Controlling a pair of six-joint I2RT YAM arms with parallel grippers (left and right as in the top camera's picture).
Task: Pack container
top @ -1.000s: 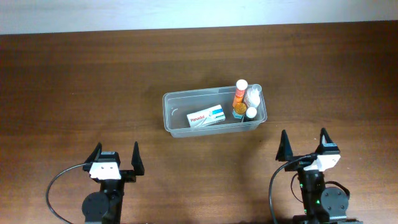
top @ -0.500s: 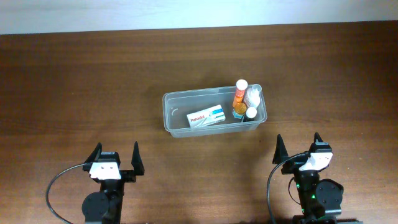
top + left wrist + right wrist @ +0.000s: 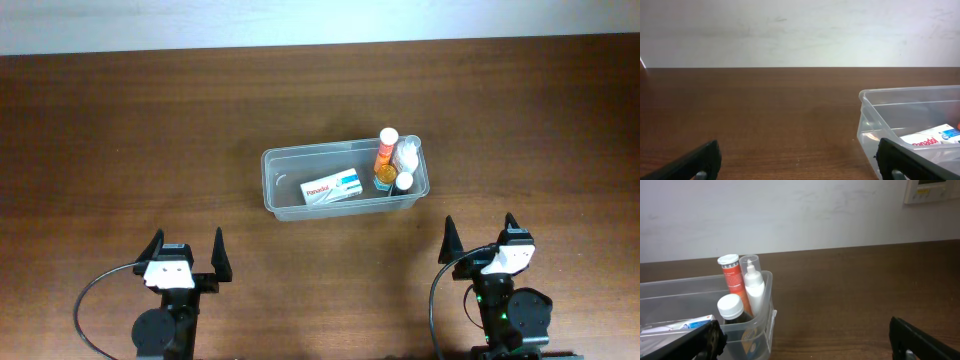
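Note:
The clear container (image 3: 268, 172) stands mid-table, a little right of centre. A white Panadol box (image 3: 332, 187) lies flat inside it. At its right end stand an orange tube (image 3: 385, 150), a white nozzle bottle (image 3: 407, 152) and a small white-capped bottle (image 3: 403, 181). My left gripper (image 3: 187, 241) is open near the front edge, left of the container and apart from it. My right gripper (image 3: 480, 227) is open in front of the container's right end. The left wrist view shows the container's rim (image 3: 890, 93) and the box (image 3: 932, 137). The right wrist view shows the orange tube (image 3: 731, 277) and the container wall (image 3: 766, 315).
The brown table runs back to a white wall (image 3: 320, 20). A white wall unit (image 3: 932, 190) hangs at the upper right of the right wrist view. Black cables (image 3: 95, 290) loop beside each arm base.
The right arm shifted slightly left and back toward the front edge, then held still. The left arm and the container's contents have not moved.

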